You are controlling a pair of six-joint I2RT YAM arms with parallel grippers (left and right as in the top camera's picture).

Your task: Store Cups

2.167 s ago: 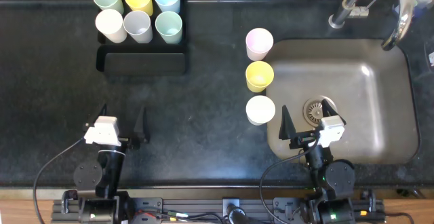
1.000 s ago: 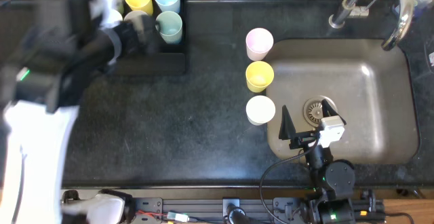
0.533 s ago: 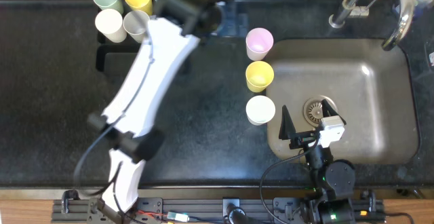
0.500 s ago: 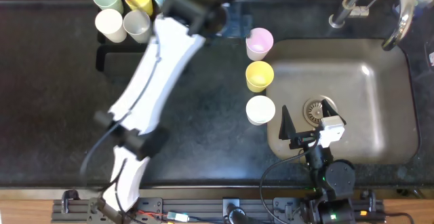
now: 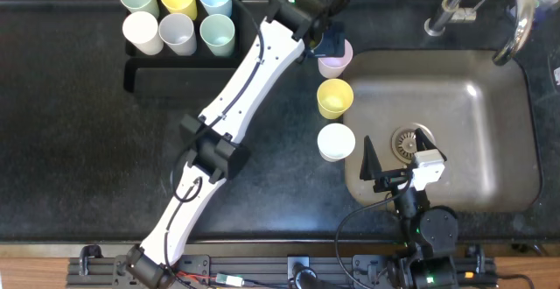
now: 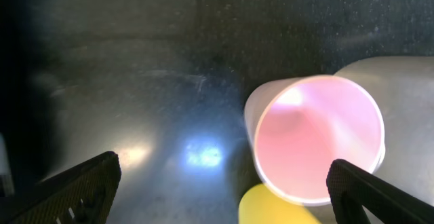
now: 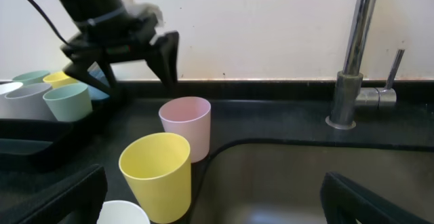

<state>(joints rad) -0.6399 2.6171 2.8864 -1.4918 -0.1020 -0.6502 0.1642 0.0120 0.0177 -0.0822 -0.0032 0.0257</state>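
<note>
Now | left gripper [image 7: 132, 62] spread wide, hovering off-centre above pink cup [image 6: 315, 139] | cup upright on counter by sink's [image 5: 490, 149] far-left corner, yellow cup [image 5: 334, 97] just nearer | likely light, smooth, tippy plastic: pinch one wall at rim | right gripper [image 5: 374, 171] open, near side.

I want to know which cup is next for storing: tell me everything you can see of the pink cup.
The pink cup is smooth, plastic-looking, tapered and empty. It stands upright, mouth up, on the dark counter beside the sink, next to the yellow cup. The open left tool hangs above it, not touching.
</note>
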